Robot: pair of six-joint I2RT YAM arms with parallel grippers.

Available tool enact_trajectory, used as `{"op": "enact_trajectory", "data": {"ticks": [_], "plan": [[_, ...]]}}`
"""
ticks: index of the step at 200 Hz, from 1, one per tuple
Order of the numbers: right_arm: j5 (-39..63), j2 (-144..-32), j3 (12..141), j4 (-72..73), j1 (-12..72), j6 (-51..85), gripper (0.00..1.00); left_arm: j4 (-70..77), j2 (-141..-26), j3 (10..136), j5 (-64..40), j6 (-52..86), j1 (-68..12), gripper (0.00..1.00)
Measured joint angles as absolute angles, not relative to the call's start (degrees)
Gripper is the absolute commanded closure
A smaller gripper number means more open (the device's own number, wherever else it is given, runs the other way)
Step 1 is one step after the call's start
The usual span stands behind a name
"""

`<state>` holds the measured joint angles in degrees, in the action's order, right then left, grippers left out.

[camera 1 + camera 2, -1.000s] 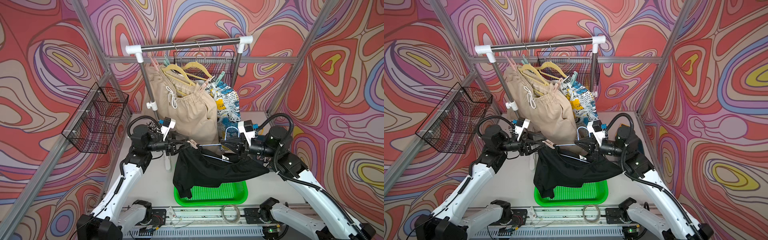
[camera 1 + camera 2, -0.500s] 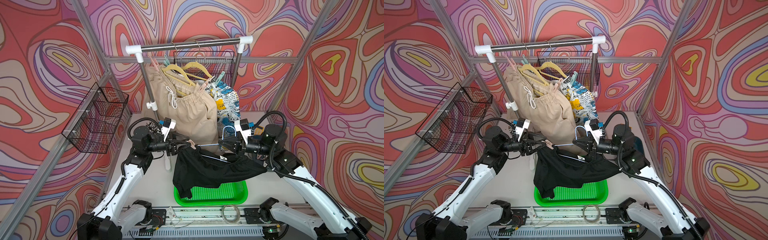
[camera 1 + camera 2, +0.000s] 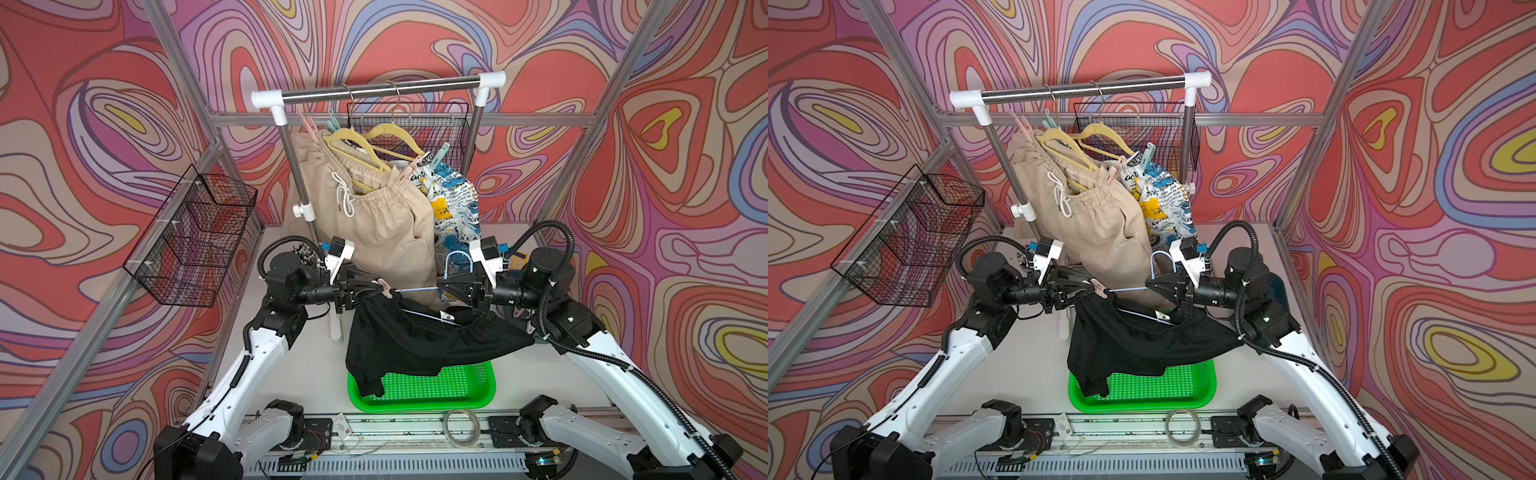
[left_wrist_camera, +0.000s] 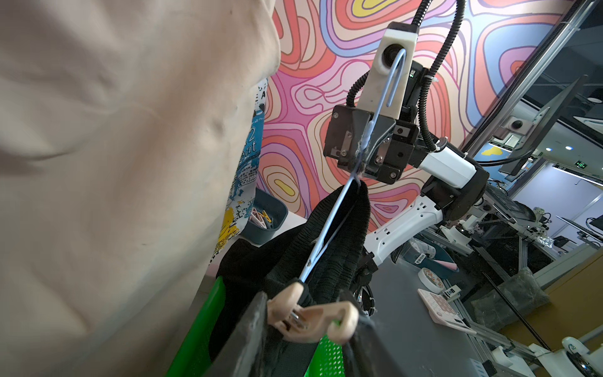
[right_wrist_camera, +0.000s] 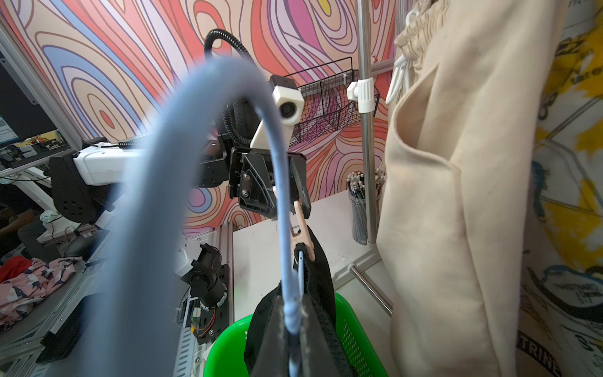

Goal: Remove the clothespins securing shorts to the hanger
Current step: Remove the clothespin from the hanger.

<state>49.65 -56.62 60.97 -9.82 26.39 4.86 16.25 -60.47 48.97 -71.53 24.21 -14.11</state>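
Clothespin (image 4: 310,318) (pale pink) between left fingers (image 4: 249,336)

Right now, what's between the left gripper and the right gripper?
In both top views, the blue wire hanger bridges left gripper and right gripper; a pink clothespin sits at the left gripper's end, black shorts hanging below.

Bright, even light from above in both top views. Soft shadows on table (image 3: 307,374). Picture edges look stretched. My right wrist view: blue hanger (image 5: 153,196) too close, big blurry smear. My left wrist view: pink clothespin (image 4: 310,316) sharp, beige shorts (image 4: 98,163) soft.
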Motion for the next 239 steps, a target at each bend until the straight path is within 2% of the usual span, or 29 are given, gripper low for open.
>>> {"op": "enact_trajectory", "data": {"ticks": [45, 111, 153, 196, 239], "plan": [[50.6, -56.6, 60.9, -8.8, 25.8, 5.7, 1.0, 16.6, -60.8, 49.0, -71.5, 24.3, -15.0, 0.66], [51.9, -56.6, 60.8, -8.5, 25.4, 6.1, 1.0, 20.9, -62.1, 49.0, -71.2, 27.1, -15.4, 0.61], [52.2, -56.2, 60.2, -8.4, 25.1, 6.1, 1.0, 22.6, -62.1, 49.0, -70.8, 27.9, -15.6, 0.67], [52.6, -56.2, 60.1, -8.1, 25.0, 6.6, 1.0, 23.0, -62.5, 49.0, -70.8, 28.3, -16.2, 0.66], [53.1, -56.2, 60.0, -7.4, 24.8, 7.0, 1.0, 23.4, -62.5, 49.0, -70.9, 28.4, -16.3, 0.77]]}}
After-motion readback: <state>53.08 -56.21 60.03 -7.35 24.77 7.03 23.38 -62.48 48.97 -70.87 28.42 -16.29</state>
